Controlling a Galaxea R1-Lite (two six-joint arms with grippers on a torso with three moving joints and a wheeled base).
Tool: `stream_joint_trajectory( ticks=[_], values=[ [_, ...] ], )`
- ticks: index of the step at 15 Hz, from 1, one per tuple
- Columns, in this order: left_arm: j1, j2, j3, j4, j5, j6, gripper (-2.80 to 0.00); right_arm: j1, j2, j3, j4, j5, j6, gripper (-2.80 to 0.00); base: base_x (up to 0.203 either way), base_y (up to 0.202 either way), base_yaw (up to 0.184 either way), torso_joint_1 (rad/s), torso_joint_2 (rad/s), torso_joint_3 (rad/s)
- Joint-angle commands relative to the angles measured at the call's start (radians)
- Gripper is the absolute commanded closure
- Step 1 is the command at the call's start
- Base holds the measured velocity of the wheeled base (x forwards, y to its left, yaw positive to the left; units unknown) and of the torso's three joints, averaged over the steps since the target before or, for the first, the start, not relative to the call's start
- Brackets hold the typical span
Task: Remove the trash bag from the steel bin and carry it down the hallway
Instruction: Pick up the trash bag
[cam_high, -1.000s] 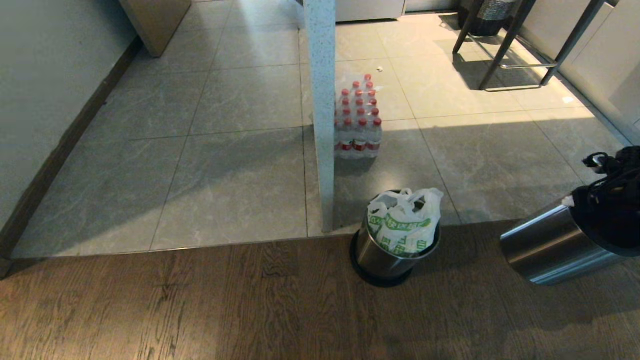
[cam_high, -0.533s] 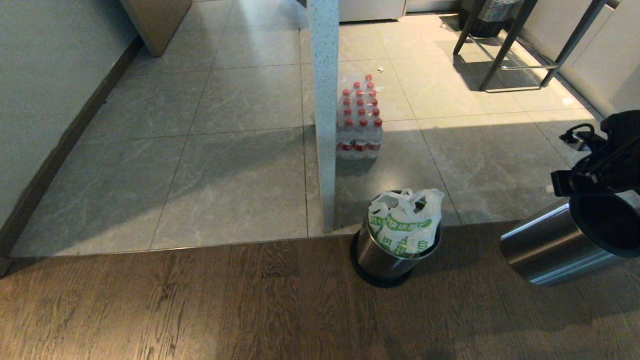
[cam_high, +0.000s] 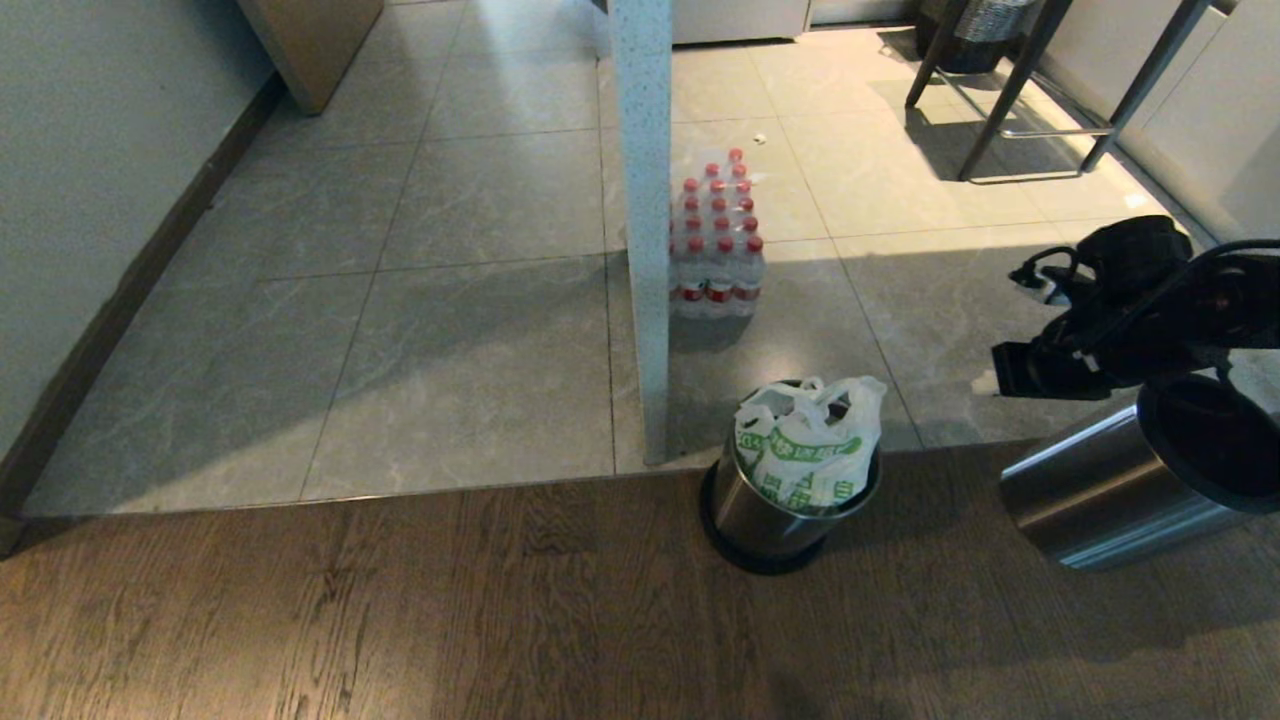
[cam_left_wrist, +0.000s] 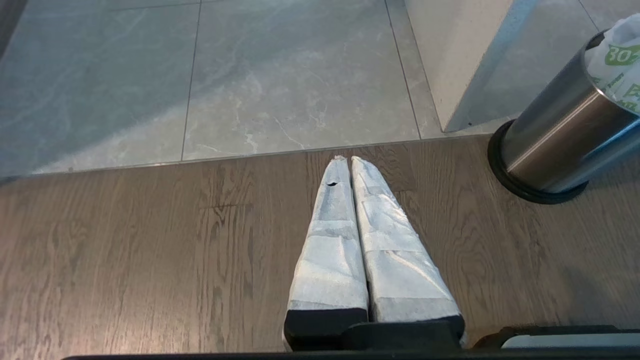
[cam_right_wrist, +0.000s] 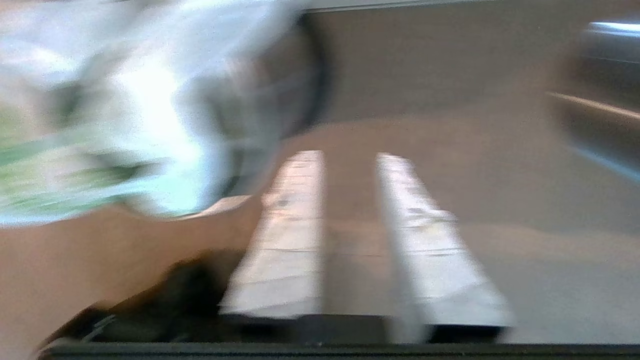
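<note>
Right arm (cam_high: 1180, 320) reaching in from the right, raised and black-cabled; right gripper (cam_right_wrist: 350, 157) parted with a clear gap, empty. Left gripper (cam_left_wrist: 348, 160) pressed together, pointing forward.

R claw (cam_high: 1010, 382) moved nearer bag (cam_high: 808, 440).

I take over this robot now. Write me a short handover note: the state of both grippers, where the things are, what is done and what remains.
Right gripper: fingers apart, holding nothing, in the air to the right of the trash bag.
Left gripper: shut, empty, parked low over the wooden floor.
Trash bag: sitting in the steel bin, handle loops up. The bin stands at the edge where wood meets the tiles, beside a white pillar. A larger steel bin is to its right.
Done: nothing yet.
Left: grasp the loops, lift the bag out, carry it down the hallway.
</note>
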Motion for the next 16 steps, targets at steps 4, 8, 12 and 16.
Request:
stream_joint_trajectory(
  ticks=[4,8,12,16],
  values=[
    [0.000,-0.002,0.002,0.000,0.000,-0.001,0.00,0.092,0.057,-0.015,-0.007,0.101,0.153,-2.80,0.000,0.000,0.000,0.000,0.00,0.000],
    [0.000,-0.002,0.002,0.000,0.000,-0.001,0.00,0.156,0.147,-0.095,-0.022,0.159,0.255,-2.80,0.000,0.000,0.000,0.000,0.00,0.000],
    [0.000,-0.002,0.002,0.000,0.000,-0.001,0.00,0.188,0.260,-0.218,-0.050,0.189,0.316,-2.80,0.000,0.000,0.000,0.000,0.00,0.000],
    [0.000,-0.002,0.002,0.000,0.000,-0.001,0.00,0.185,0.314,-0.272,-0.070,0.188,0.309,-2.80,0.000,0.000,0.000,0.000,0.00,0.000]
  ],
)
